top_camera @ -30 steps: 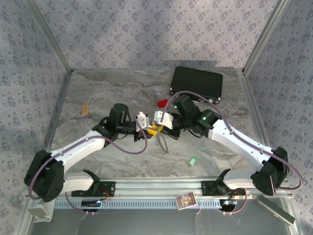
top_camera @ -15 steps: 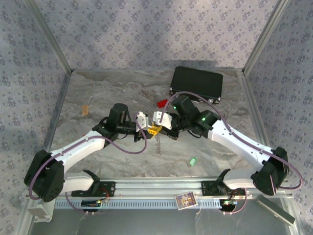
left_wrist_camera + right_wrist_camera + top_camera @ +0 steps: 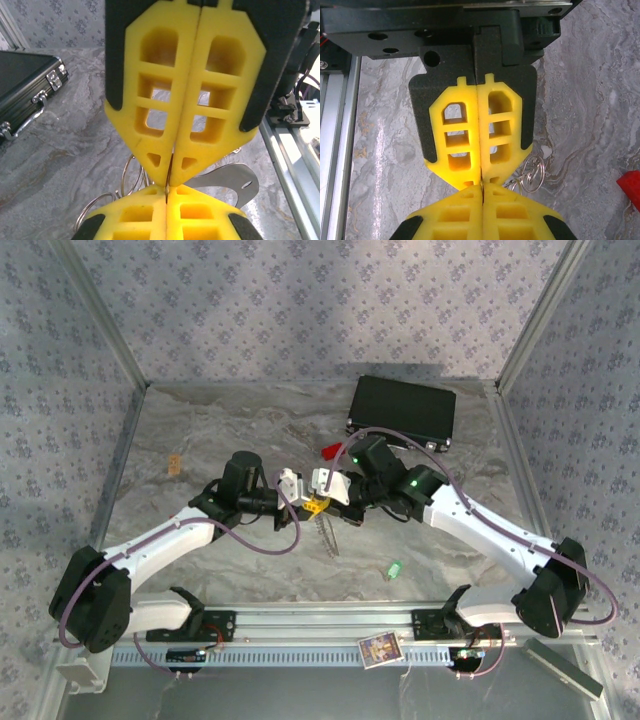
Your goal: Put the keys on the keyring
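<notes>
My left gripper [image 3: 308, 502] and right gripper [image 3: 322, 502] meet tip to tip above the middle of the table, both shut on the thin wire of the keyring [image 3: 325, 533]. Its silvery loops dangle below them. In the left wrist view my yellow fingertips [image 3: 150, 200] pinch the wire, with keyring loops [image 3: 123, 179] and a flat metal tag [image 3: 235, 180] behind. In the right wrist view the loops [image 3: 542, 171] hang to the right of my gripper [image 3: 481, 186]. The green key [image 3: 393, 569] lies on the table near the front right. A small red piece [image 3: 329, 451] lies behind the grippers; no blade shows on it.
A black case [image 3: 400, 408] with metal latches lies at the back right, also at the left of the left wrist view [image 3: 25, 85]. A small tan item [image 3: 175, 465] sits at the far left. A printed card [image 3: 380, 648] rests on the front rail.
My left gripper has closed while the right stayed shut. The dangling loops have swung a little beneath them.
</notes>
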### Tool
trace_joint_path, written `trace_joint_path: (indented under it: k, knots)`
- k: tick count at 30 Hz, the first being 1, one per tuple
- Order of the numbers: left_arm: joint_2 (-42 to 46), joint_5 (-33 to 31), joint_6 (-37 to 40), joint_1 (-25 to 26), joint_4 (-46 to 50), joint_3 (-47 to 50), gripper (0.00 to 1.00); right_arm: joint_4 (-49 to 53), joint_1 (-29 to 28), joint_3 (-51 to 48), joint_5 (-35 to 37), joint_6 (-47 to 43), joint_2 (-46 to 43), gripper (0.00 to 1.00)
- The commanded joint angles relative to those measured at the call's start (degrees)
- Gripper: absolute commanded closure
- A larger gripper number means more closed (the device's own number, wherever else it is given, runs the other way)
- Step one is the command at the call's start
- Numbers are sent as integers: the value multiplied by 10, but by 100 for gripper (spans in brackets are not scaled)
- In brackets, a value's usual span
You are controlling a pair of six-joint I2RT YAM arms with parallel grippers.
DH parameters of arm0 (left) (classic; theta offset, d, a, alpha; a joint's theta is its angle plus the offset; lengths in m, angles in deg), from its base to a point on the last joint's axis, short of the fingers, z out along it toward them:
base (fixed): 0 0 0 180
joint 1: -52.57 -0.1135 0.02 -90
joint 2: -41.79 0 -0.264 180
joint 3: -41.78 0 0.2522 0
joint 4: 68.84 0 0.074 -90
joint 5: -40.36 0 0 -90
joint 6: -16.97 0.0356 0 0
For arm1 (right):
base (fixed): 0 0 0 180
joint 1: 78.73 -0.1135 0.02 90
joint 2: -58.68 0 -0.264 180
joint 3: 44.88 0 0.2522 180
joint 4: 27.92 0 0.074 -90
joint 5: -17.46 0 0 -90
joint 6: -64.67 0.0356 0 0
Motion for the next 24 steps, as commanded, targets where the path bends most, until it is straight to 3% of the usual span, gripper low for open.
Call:
trace_joint_path:
  k: [1,3,6,9,13,15,19,24]
  knots:
    - [15,21,2,2,-19,-1,100,-14,0,1,-23,14,1,100]
    - [17,15,0,2,-24,4,100,-21,10,-4,-38,30,-5,95]
    - [24,-2,-7,2,-38,17,100,-54,42,-30,-91,72,-39,63]
    - [34,-16,-20,3,-67,39,100,-120,73,-85,-136,116,-101,53]
    - [44,-26,-31,6,-98,65,100,-196,84,-174,-143,142,-184,52]
    - [46,-25,-33,7,-105,72,100,-246,74,-235,-108,143,-228,54]
    - [52,-20,-37,9,-121,84,100,-322,66,-325,-62,173,-281,68]
    - [49,-2,-34,10,-120,81,100,-365,45,-366,-73,199,-277,79]
